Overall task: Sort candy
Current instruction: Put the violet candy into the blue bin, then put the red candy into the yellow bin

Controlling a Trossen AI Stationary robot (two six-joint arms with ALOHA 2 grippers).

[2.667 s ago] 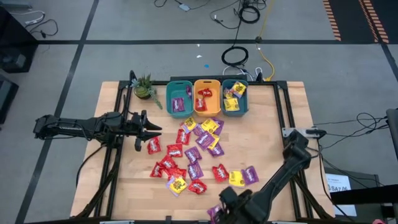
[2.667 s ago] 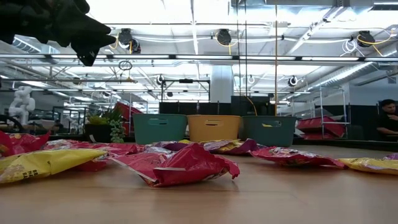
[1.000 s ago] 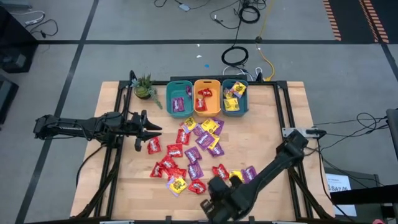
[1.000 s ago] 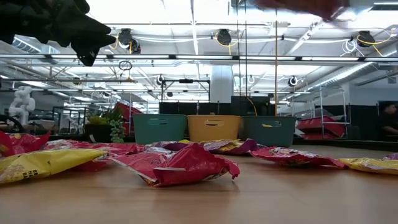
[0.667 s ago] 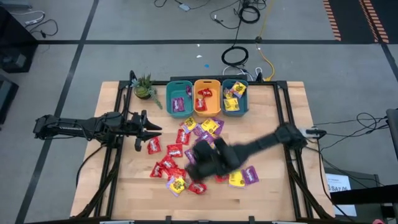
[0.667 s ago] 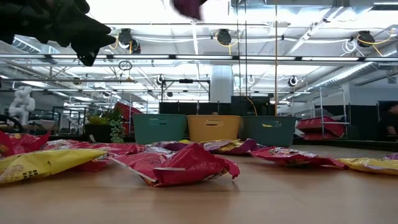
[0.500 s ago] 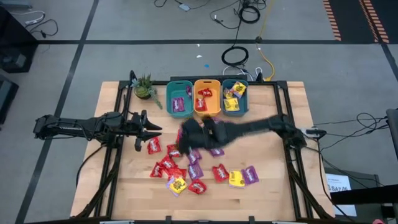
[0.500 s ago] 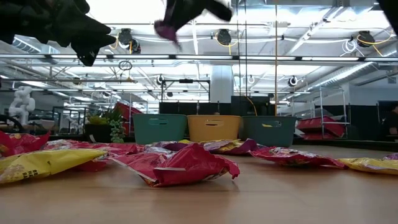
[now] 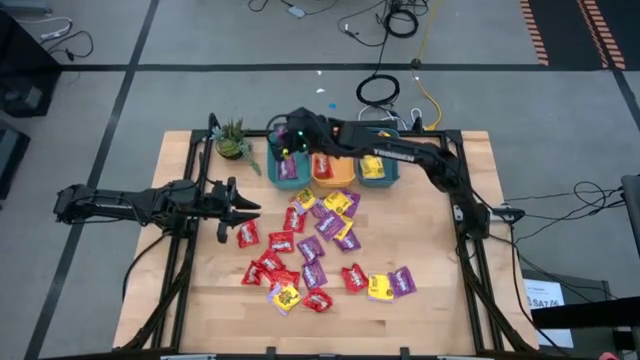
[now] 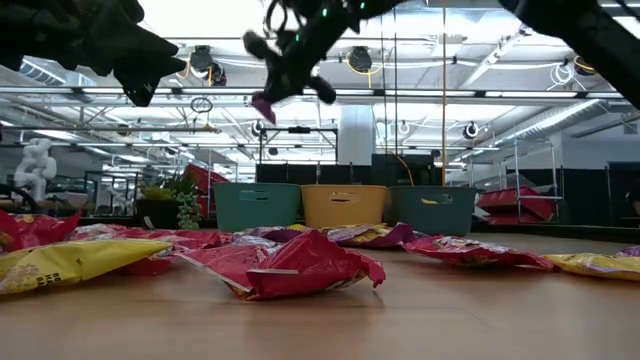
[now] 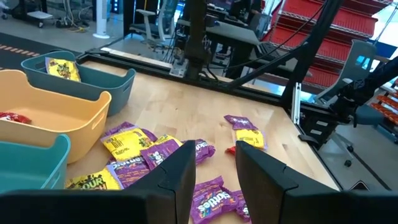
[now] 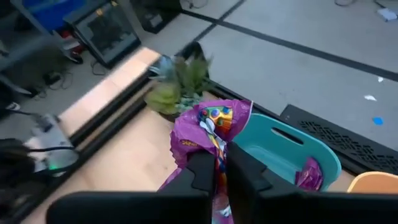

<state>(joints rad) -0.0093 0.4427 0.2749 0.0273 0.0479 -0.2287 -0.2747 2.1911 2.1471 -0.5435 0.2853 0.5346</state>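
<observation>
The wooden surface (image 9: 420,215) fills the middle of the high view. The right arm (image 9: 400,152) stretches from its base at the surface's right edge all the way across the far row of bins. The left arm (image 9: 130,205) lies level, well to the left of the orange bin, over the surface's left side.

Three bins sit in a row at the far edge. The orange bin (image 9: 333,175) is in the middle, a teal bin (image 9: 272,160) touches its left side, and a darker teal bin (image 9: 392,170) touches its right side. A small potted plant (image 9: 233,140) stands further left of the orange bin, beyond the teal one.

The candy (image 9: 320,245) is scattered in a loose pile just in front of the orange bin, red, purple and yellow packets, some overlapping. A few more packets lie inside each bin.

The right pincer (image 12: 216,163) hangs up in the air over the teal bin, left of the orange bin, fingers pressed onto a purple packet (image 12: 214,127). The left pincer (image 9: 243,209) hovers left of the pile, short of the orange bin, fingers spread with nothing between them.
</observation>
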